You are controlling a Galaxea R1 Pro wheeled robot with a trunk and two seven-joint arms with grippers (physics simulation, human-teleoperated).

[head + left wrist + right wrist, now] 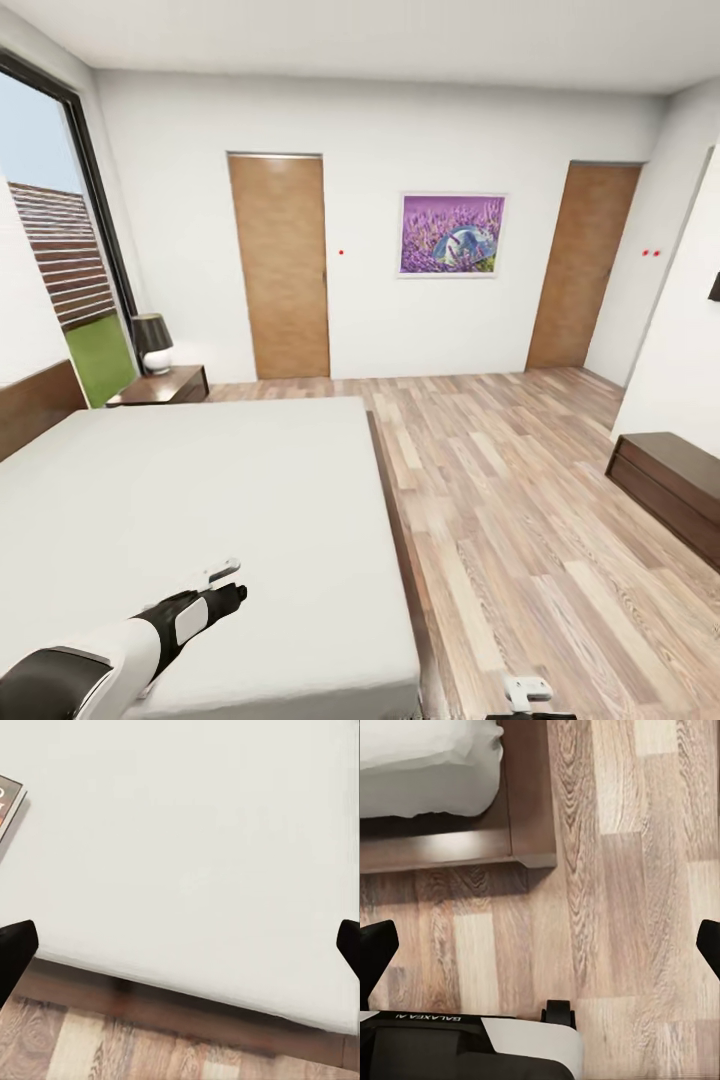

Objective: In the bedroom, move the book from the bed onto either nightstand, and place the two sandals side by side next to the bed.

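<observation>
Left wrist view, left gripper (180, 945) spread wide over bed (195, 855), book (7, 802) well aside.

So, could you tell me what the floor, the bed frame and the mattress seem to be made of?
The floor: matte wood planks with mixed tan and brown grain. The bed frame: dark brown wood, smooth with a slight sheen. The mattress: plain off-white, probably fabric; no weave is visible.

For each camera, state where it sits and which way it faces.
Head view: from the robot's head, looking across the bed toward two doors; left gripper extended.
Left wrist view: looks onto the mattress edge, the book at the frame's border; dark fingertips wide apart.
Right wrist view: looks onto the floor by the bed's corner; robot base visible.
All share the bed.
</observation>
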